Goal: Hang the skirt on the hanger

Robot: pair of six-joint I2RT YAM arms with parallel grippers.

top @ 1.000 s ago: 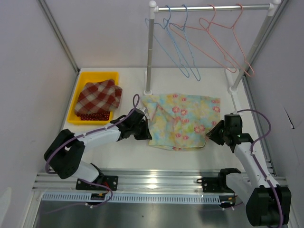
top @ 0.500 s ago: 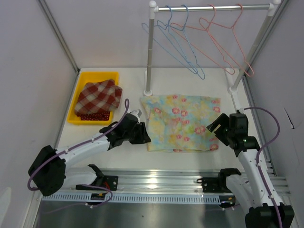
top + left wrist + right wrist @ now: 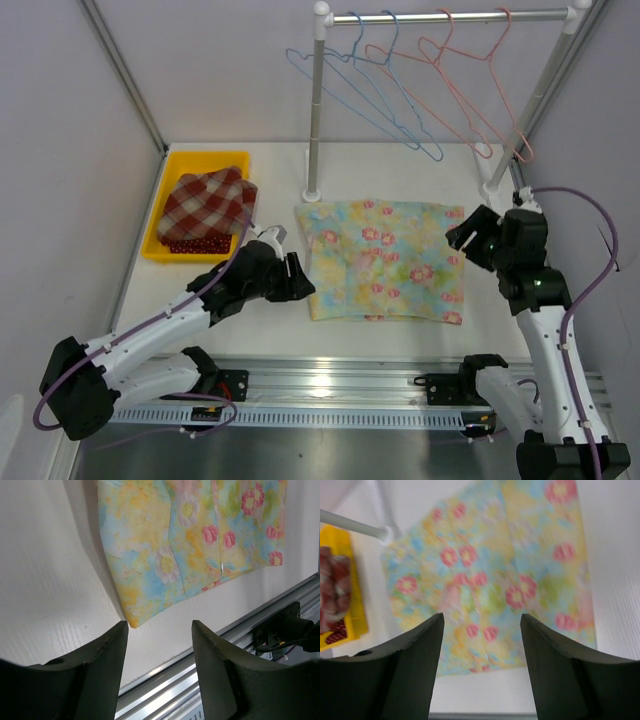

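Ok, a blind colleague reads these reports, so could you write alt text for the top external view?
A floral skirt lies flat on a white table, the left gripper beside its left edge, the right gripper at its right edge, neither holding it. Behind, blue and pink hangers hang from a rail; a yellow bin holds checked cloth.

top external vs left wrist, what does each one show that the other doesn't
Only the top external view shows the rack and its hangers, the yellow bin holding a checked cloth, the right gripper and the whole outline of the skirt. Only the left wrist view shows close detail: the skirt's near corner, a seam running down it, and the left gripper open with nothing held. Both show the floral skirt lying flat on the white table and the metal rail along the near edge.
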